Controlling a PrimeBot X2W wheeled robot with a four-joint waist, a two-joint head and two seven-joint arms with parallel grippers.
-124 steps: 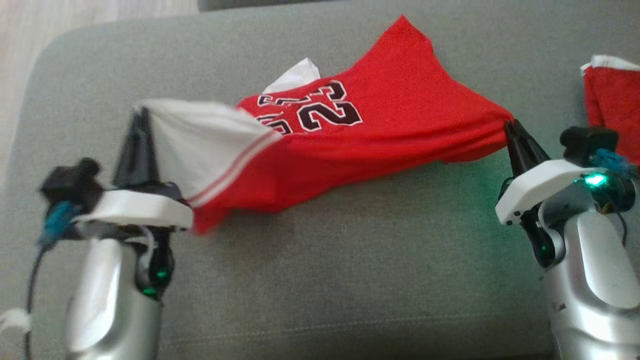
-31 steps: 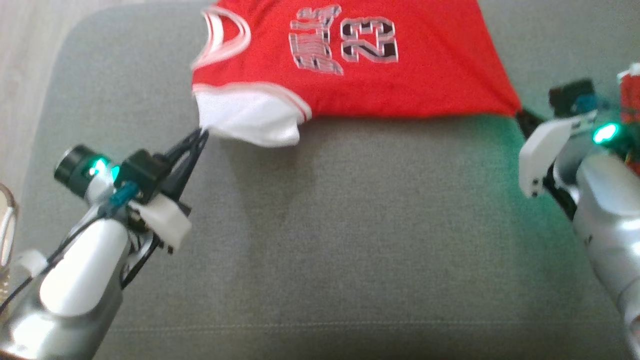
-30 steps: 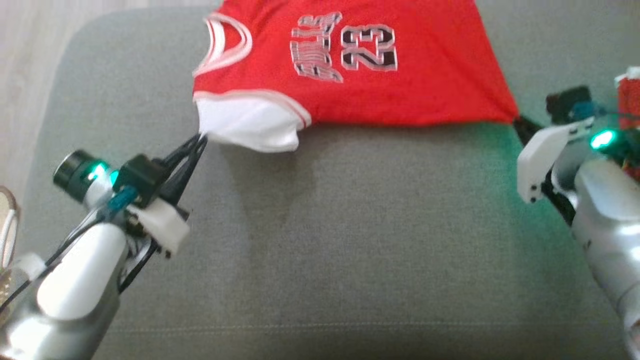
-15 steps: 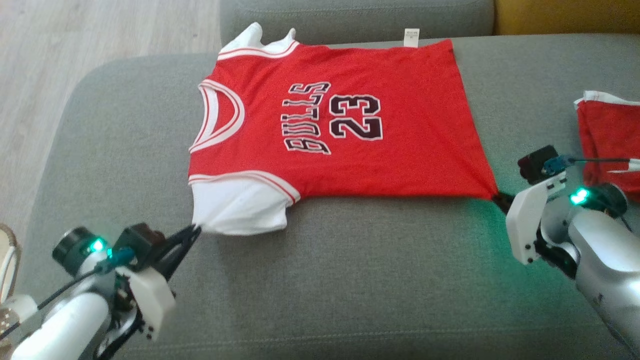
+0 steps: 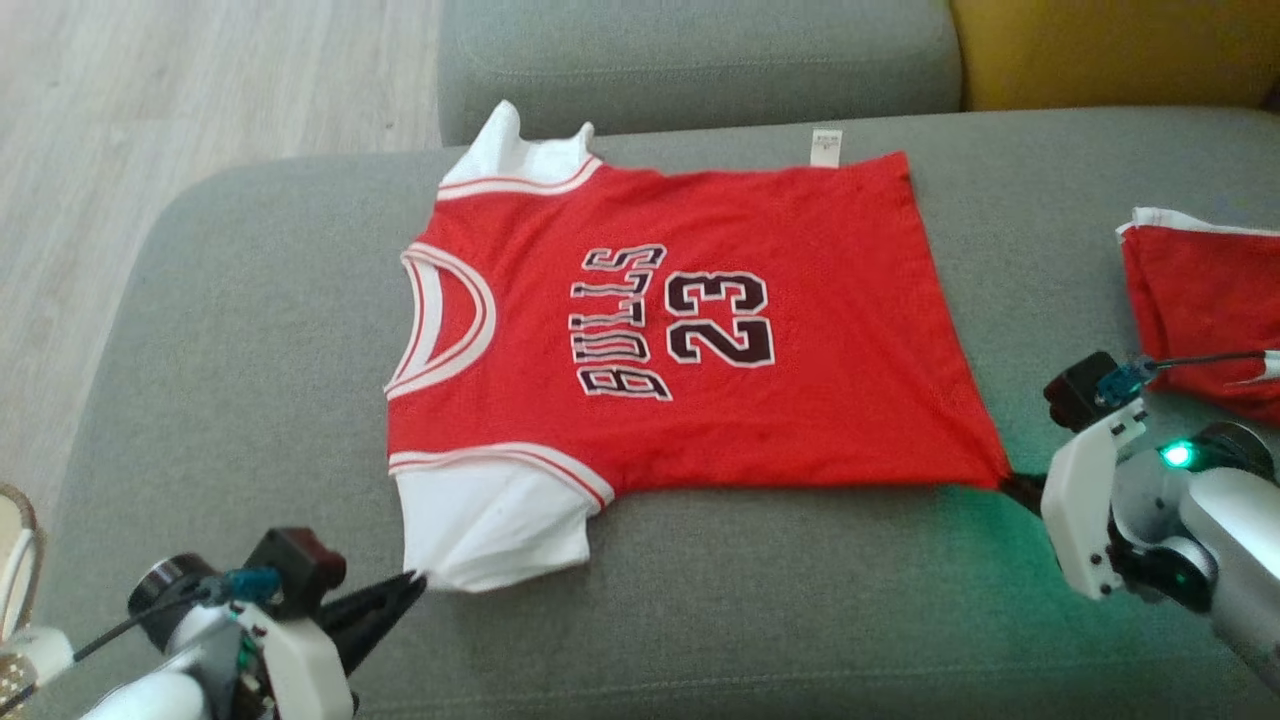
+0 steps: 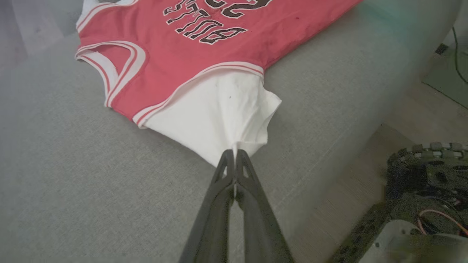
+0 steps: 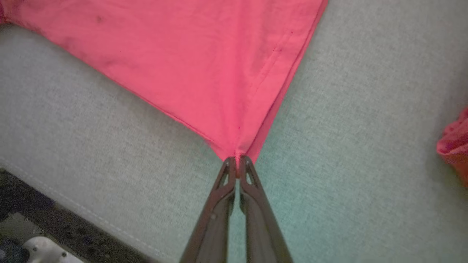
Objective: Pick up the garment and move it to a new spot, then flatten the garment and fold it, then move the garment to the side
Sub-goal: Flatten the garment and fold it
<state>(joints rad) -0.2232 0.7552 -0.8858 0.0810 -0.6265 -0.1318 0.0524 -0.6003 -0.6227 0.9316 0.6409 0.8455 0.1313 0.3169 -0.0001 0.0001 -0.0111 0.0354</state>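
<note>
The left gripper (image 5: 413,584) pinches the near white sleeve (image 5: 490,525) of the garment (image 5: 760,400), which is spread flat on the sofa (image 5: 250,330). The right gripper (image 5: 1012,482) clamps its near hem corner. Flattening looks done; next means dragging both corners further toward the near edge, then letting go.

A home living room: a grey fabric sofa (image 5: 250,350) with a back cushion (image 5: 700,60), a yellow cushion (image 5: 1100,50) beside it, and a pale wooden floor (image 5: 200,80).

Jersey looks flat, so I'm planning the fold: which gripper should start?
Left, probably: left gripper pinches the white sleeve jutting past the jersey, which can tuck inward after the drag; right gripper holds the hem corner.
</note>
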